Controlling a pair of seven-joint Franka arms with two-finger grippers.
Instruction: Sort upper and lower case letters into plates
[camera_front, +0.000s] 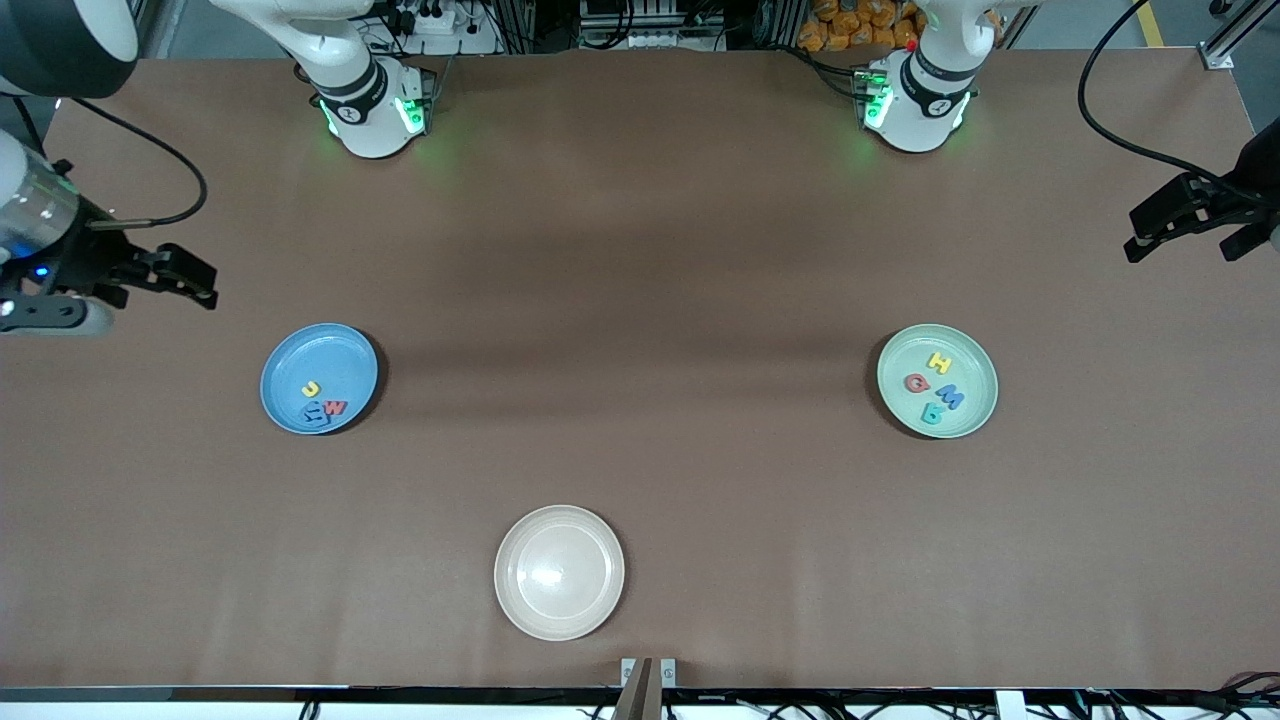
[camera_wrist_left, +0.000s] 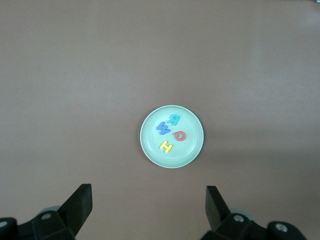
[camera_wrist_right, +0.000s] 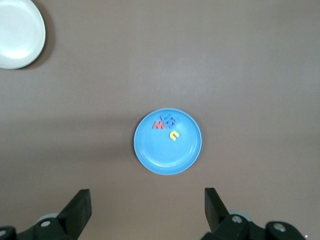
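Plates hold every letter in sight. The round shallow matte blue plate (camera_front: 319, 378), toward the right arm's end of the brown bench (camera_front: 640, 250), carries a small yellow foam letter (camera_front: 311, 389), a red one (camera_front: 335, 407) and a dark blue cluster (camera_front: 315, 412) whose count I cannot tell, all bunched at about 6 o'clock on the plate in the front view. The round pale green plate (camera_front: 937, 380), toward the left arm's end, holds a yellow H (camera_front: 939, 362), a red letter (camera_front: 916, 383), a blue M (camera_front: 949, 397) and a teal letter (camera_front: 932, 413), spread near its middle. A round beige cream plate (camera_front: 559, 571), nearer to the front camera than both, lies bare.

The left wrist view looks straight down on the green plate and shows the left hand (camera_wrist_left: 149, 207) with its fingers wide apart and holding nothing; the right wrist view does the same for the right hand (camera_wrist_right: 147, 209) over the blue plate, with the cream plate at about 10 o'clock in that frame. In the front view both hands hang at the edges of the frame, at about 9 and 3 o'clock.

Black cables trail over the bench's corners, and clutter stands past the arm bases.
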